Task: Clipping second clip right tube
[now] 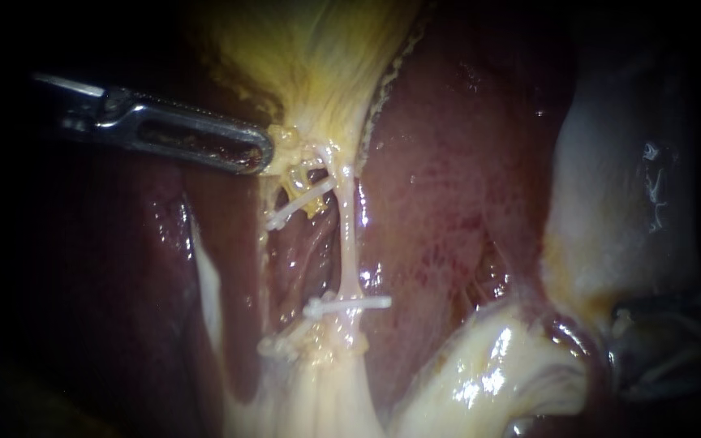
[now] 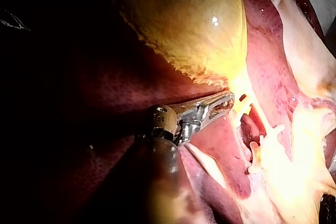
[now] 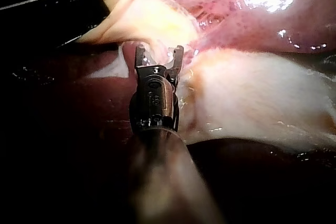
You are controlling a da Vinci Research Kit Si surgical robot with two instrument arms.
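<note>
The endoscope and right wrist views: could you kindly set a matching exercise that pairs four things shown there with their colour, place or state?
Things:
1. gallbladder
2. liver
3. clip
4. right instrument

Descriptions:
A. jaws open, a gap between them
B. white, lying across the right tube
C. yellowish, above the tubes in the endoscope view
D. dark red, glistening

Pairs: 1-C, 2-D, 3-B, 4-A.
</note>
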